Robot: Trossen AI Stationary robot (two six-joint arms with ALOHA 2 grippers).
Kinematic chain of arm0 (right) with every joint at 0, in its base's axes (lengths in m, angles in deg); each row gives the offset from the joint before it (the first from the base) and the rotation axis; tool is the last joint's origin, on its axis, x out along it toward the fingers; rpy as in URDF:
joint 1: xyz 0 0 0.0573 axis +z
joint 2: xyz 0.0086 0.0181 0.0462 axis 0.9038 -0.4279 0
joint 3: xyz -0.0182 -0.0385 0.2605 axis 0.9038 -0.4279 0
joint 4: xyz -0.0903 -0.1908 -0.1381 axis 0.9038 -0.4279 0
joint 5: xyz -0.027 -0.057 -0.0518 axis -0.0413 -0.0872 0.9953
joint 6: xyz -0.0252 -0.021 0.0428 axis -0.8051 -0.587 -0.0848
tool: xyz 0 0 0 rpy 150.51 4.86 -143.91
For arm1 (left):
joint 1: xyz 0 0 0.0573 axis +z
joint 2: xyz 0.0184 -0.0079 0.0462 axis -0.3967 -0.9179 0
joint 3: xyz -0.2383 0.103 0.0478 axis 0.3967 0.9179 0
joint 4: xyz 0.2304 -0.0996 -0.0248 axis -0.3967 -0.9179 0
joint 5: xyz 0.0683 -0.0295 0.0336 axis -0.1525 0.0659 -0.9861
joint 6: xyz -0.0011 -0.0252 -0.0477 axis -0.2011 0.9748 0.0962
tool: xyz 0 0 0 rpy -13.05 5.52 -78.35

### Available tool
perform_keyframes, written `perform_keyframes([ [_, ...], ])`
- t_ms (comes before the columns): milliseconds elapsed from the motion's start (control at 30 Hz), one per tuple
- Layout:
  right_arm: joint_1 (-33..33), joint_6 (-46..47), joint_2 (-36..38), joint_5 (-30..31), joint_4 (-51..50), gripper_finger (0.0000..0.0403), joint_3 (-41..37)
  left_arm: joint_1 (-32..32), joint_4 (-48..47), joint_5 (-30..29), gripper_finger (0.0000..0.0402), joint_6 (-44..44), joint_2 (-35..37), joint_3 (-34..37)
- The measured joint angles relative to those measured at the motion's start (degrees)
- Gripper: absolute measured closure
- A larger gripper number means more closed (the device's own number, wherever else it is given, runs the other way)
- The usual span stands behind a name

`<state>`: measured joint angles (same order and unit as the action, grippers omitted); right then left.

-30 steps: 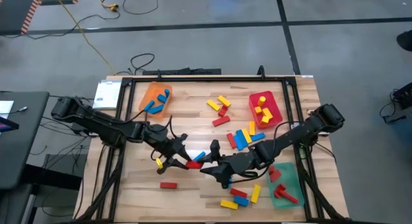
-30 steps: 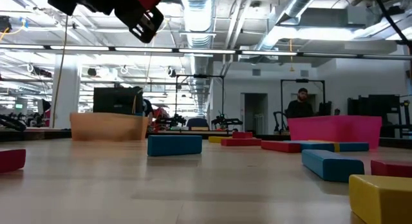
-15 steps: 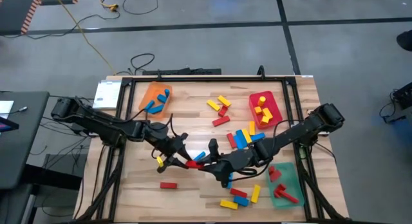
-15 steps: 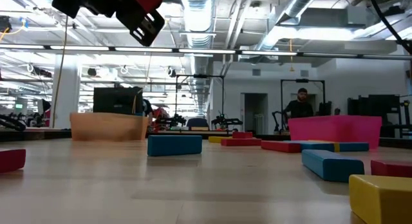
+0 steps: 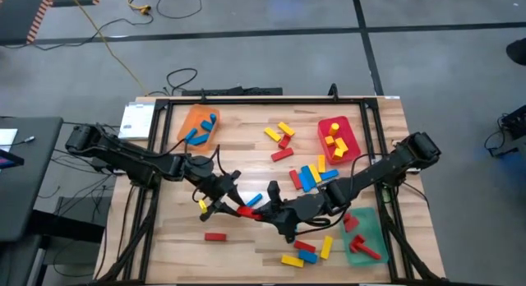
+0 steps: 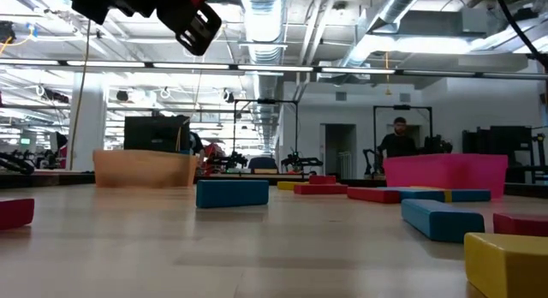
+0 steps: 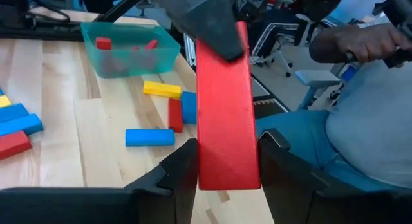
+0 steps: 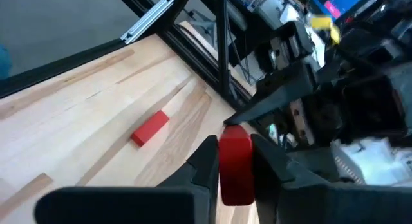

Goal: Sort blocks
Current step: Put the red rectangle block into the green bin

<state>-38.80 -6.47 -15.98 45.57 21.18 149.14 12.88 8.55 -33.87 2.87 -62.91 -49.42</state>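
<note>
A red block (image 5: 245, 210) hangs above the middle of the table between my two grippers. My left gripper (image 5: 233, 209) comes from the table's left and is shut on one end of it. My right gripper (image 5: 260, 213) comes from the right and is shut on the other end. Loose red, yellow and blue blocks lie flat on the wood: a red one (image 5: 215, 236), a blue one (image 5: 253, 200), a cluster (image 5: 312, 175) and a group (image 5: 304, 251) near the front. My left gripper pinches the red block's left end (image 7: 225, 163) between its two fingers, one on each long side. The fingers lie level, along the block, coming from the table's left. The block is lifted clear of the table. My right gripper pinches the block's right end (image 8: 235, 156) between its two fingers. It comes roughly level from the table's right, its fingers along the block, facing the left gripper.
An orange tray (image 5: 197, 126) with blue blocks stands far left, a red tray (image 5: 339, 140) with yellow blocks far right, and a green tray (image 5: 362, 232) with red blocks near right. More blocks (image 5: 281, 138) lie at the far middle. A person sits beyond the table's edge (image 7: 360, 121).
My right gripper has moved a little toward the table's left, up to the left gripper, and has shut on the free end of the red block. The left gripper has kept its place and the block stays lifted.
</note>
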Motion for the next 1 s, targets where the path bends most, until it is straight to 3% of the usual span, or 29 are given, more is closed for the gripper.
perform_keyframes([
  [133, 1.75, 4.31, -0.22, 0.59, -4.94, 0.0337, -0.07, 0.12, 1.61, -1.25, 0.0227, -1.27, 0.28, -0.26],
  [367, 5.85, 17.51, 0.39, 3.49, -24.95, 0.0339, 3.78, 0.05, -2.65, -6.21, 0.0184, -5.97, 0.17, -0.14],
  [533, 9.43, 29.96, 0.33, 3.65, -42.64, 0.0340, 9.40, 0.04, -7.99, -8.92, 0.0181, -8.32, 0.17, -0.13],
  [767, 14.79, 47.51, 0.39, 3.54, -64.26, 0.0340, 16.81, 0.03, -7.62, -11.93, 0.0180, -11.17, 0.17, 1.34],
  [1000, 20.16, 65.30, 0.39, -0.49, -76.47, 0.0341, 18.32, 0.03, -4.11, -13.65, 0.0180, -13.03, -3.91, 1.42],
])
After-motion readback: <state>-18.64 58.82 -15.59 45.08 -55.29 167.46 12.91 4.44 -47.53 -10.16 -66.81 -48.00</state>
